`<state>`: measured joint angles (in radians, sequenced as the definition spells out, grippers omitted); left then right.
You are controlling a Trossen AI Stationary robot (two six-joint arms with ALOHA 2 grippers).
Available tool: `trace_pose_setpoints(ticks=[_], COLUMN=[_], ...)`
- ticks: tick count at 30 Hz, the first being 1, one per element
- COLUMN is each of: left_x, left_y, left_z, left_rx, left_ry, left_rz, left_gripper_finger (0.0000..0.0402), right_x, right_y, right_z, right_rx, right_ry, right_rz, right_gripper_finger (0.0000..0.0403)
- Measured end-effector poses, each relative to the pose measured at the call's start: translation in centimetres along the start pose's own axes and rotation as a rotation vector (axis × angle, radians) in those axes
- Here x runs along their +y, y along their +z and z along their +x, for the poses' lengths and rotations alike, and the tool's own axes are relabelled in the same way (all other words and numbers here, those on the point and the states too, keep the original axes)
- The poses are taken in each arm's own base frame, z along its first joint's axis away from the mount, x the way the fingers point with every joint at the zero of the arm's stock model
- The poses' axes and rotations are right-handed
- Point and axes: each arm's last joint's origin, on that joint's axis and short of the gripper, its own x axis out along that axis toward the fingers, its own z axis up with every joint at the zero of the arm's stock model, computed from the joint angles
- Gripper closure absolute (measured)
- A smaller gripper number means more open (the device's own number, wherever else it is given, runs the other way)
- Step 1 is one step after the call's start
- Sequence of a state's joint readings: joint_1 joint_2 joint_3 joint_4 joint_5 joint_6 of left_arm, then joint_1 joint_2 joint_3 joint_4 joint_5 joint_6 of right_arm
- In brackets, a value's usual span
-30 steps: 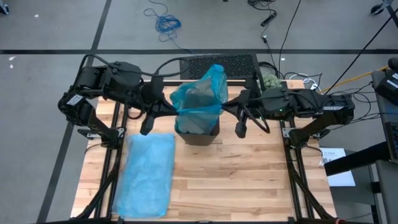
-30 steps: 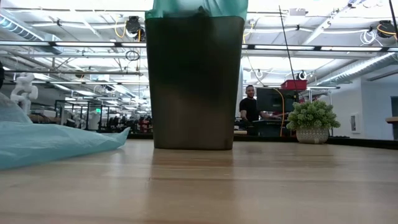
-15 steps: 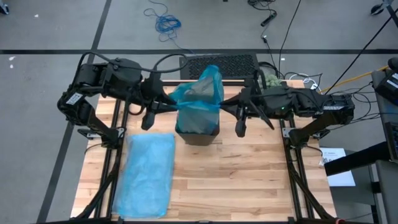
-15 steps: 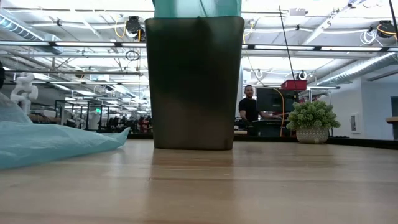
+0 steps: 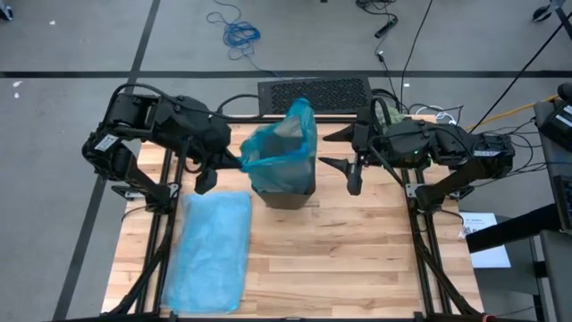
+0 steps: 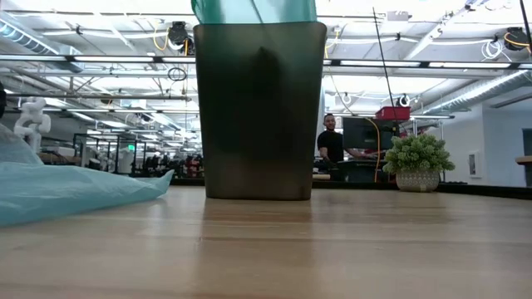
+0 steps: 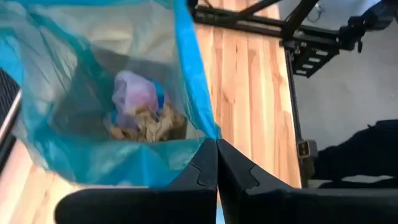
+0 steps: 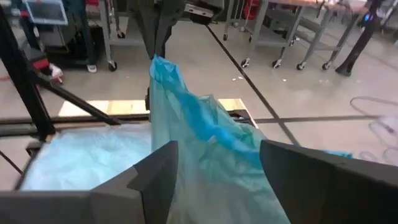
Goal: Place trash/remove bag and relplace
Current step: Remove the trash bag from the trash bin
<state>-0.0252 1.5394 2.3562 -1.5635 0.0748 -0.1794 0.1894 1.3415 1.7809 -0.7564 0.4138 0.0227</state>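
The left gripper (image 5: 243, 164) is pinched shut on the left edge of the blue bag (image 5: 284, 154), its arm reaching in from the left. The right gripper (image 5: 337, 148) stands spread apart just right of the bag, touching nothing, its arm stretched in from the right. The bag sits in the dark bin (image 6: 259, 108) at the table's far middle; trash (image 7: 144, 118) lies inside it.

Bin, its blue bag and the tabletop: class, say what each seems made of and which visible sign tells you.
Bin: probably dark, smooth, slightly see-through plastic; a shadow shows through its wall.
Blue bag: thin, translucent plastic film; it crumples, and the trash shows through.
Tabletop: pale wood, apparently jointed strips with visible grain and a light sheen.
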Motion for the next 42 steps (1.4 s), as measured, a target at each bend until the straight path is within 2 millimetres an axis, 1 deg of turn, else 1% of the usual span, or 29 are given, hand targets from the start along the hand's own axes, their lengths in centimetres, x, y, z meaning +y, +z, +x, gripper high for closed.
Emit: trace_pose_setpoints(ticks=[3, 7, 12, 17, 21, 23, 25, 27, 29, 30, 32, 37, 42], left_x=[-0.2, -0.2, -0.3, -0.3, -0.3, -0.3, -0.3, -0.3, -0.3, -0.3, -0.3, -0.3, -0.2], left_y=[-0.1, -0.3, 0.1, 0.4, 0.4, 0.4, 0.4, 0.4, 0.4, 0.4, 0.4, 0.3, 0.2], left_z=[-0.1, -0.5, -0.5, -0.5, -0.5, -0.5, -0.5, -0.5, -0.5, -0.5, -0.5, -0.5, -0.4], left_rx=[0.006, -0.002, -0.041, -0.072, -0.074, -0.074, -0.073, -0.073, -0.073, -0.073, -0.073, -0.065, -0.056], left_ry=[-0.005, -0.008, -0.016, -0.022, -0.022, -0.022, -0.022, -0.022, -0.022, -0.022, -0.020, -0.016, 0.003], left_rz=[-0.026, -0.051, -0.041, -0.039, -0.040, -0.040, -0.050, -0.061, -0.063, -0.063, -0.064, -0.067, -0.092], left_gripper_finger=[0.0400, 0.0401, 0.0401, 0.0401, 0.0401, 0.0401, 0.0401, 0.0401, 0.0401, 0.0401, 0.0401, 0.0401, 0.0401], right_x=[-0.1, -0.4, -1.3, -2.3, -3.1, -3.5, -3.7, -3.7, -3.7, -3.7, -3.7, -3.9, -4.5], right_y=[-0.1, -0.2, -0.5, -0.7, -0.6, -0.5, -0.4, -0.5, -0.5, -0.5, -0.4, 0.0, 1.2], right_z=[0.0, 0.5, 2.4, 4.8, 5.6, 5.8, 5.8, 5.8, 5.8, 5.8, 5.8, 5.6, 3.8], right_rx=[0.010, 0.023, 0.057, 0.059, 0.042, 0.032, 0.017, 0.017, 0.015, 0.015, 0.010, -0.025, -0.117], right_ry=[-0.003, 0.016, 0.027, 0.015, -0.016, 0.032, 0.074, 0.078, 0.078, 0.074, 0.070, 0.044, -0.039], right_rz=[-0.043, -0.077, -0.126, -0.189, -0.192, -0.184, -0.177, -0.187, -0.218, -0.244, -0.270, -0.264, -0.237], right_gripper_finger=[0.0182, 0.0197, 0.0216, 0.0222, 0.0227, 0.0242, 0.0270, 0.0316, 0.0371, 0.0387, 0.0393, 0.0402, 0.0403])
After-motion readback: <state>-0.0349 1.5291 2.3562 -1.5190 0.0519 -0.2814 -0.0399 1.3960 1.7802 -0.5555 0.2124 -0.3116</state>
